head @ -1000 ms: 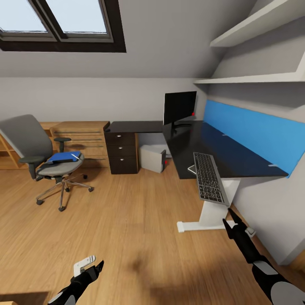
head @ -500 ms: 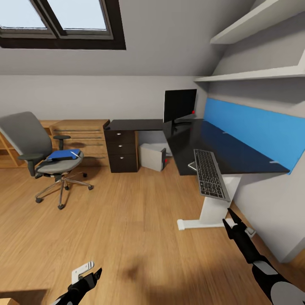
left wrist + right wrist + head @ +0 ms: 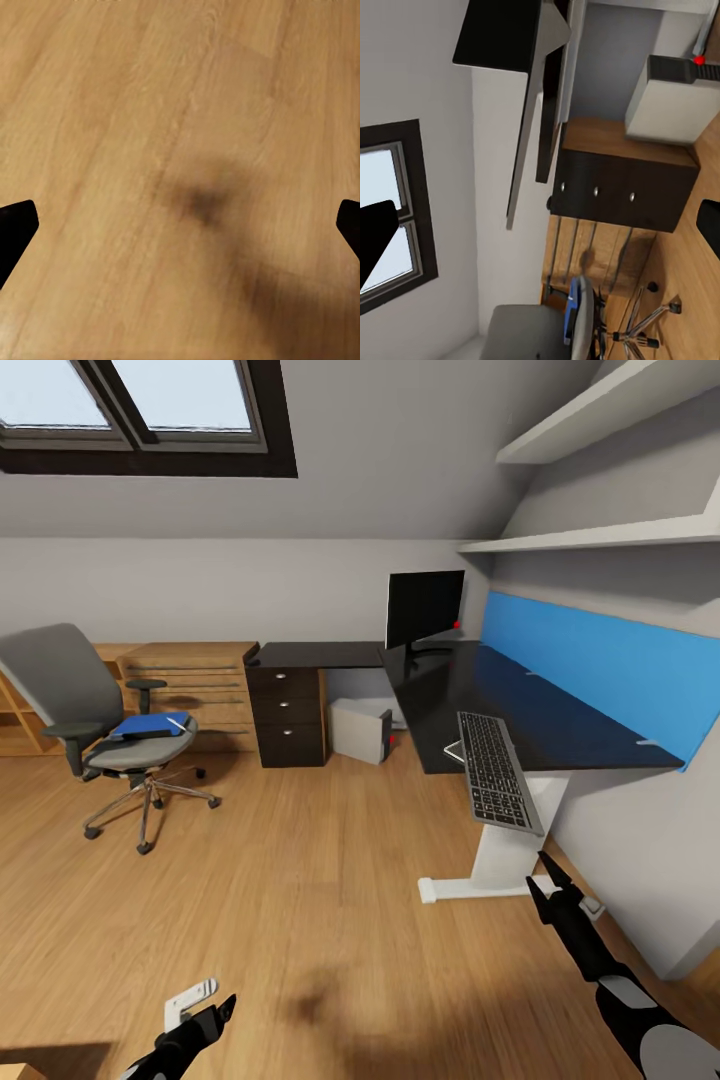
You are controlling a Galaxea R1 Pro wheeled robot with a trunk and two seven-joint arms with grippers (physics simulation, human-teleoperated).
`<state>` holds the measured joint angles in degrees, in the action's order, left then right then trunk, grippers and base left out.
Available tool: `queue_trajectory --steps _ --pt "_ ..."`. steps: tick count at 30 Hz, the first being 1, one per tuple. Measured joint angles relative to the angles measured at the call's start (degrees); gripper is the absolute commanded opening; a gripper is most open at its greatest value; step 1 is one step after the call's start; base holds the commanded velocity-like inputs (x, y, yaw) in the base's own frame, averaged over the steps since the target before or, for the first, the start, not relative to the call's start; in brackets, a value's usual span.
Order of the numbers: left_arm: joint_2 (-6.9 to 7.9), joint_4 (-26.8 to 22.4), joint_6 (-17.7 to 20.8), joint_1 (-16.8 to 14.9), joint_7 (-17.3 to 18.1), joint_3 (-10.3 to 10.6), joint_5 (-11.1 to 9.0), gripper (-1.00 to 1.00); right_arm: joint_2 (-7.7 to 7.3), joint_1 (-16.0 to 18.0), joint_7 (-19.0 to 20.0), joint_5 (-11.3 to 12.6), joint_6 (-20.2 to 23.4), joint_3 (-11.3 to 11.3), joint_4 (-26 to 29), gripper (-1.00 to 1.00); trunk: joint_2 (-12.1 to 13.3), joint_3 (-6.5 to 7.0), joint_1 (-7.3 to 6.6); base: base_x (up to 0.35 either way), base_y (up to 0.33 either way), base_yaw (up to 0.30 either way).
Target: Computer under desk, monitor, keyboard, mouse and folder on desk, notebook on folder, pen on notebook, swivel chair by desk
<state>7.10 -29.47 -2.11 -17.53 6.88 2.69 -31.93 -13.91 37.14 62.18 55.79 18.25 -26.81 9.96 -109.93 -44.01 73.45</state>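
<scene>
Your left pincer (image 3: pixel 215 1015) hangs spread wide over bare light wood floor (image 3: pixel 300 900), open room ahead. At your left the grey swivel chair (image 3: pixel 105 730) carries the flat blue folder (image 3: pixel 150 726); the white computer tower (image 3: pixel 362 731) sits under the long black table (image 3: pixel 520 710). The slim dark keyboard (image 3: pixel 495 770) overhangs the table's near edge, just above your right pincer (image 3: pixel 553 885), spread too.

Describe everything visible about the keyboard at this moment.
The keyboard is a slim, long, dark grey slab with rows of low flat keys. It lies lengthwise on the near end of the black desk, tilted, with its near end hanging past the desk edge. Its far end overlaps a thin pale sheet. No gripper touches it.
</scene>
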Motion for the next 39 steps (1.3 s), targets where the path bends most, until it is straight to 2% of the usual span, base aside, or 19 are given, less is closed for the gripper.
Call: queue_trajectory --steps 26,39 --pt "-0.02 0.1 0.0 0.0 1.2 0.1 0.0 1.0 -0.15 0.0 -0.2 0.0 -0.1 -0.1 0.2 1.0 0.0 0.0 -0.03 0.093 0.0 0.0" --pt "0.0 0.2 0.0 0.0 1.1 0.1 0.0 1.0 -0.75 0.0 -0.2 0.0 0.0 -0.1 0.2 1.0 0.0 0.0 0.0 0.078 0.0 0.0"
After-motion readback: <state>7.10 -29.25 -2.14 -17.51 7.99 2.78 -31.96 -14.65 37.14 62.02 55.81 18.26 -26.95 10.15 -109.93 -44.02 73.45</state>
